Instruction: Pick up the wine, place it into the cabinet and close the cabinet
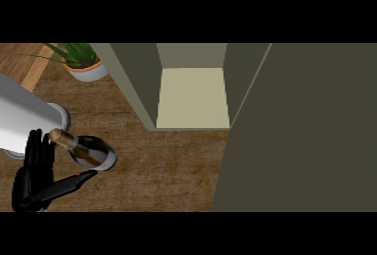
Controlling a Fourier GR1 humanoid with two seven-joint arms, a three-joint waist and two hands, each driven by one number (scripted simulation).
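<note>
The cabinet gapes unblocked, its door wide at right.

The light is dim and even, brightest on the white object at the left edge, the counter below it darker.

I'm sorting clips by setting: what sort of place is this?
Probably a home kitchen: a wine bottle sits on a brown counter before an open cabinet, with a potted plant at the back.

The brown counter is carrying an open cabinet at the back, a potted plant standing in the far left corner, and a wine bottle standing nearer, at the left.
</note>
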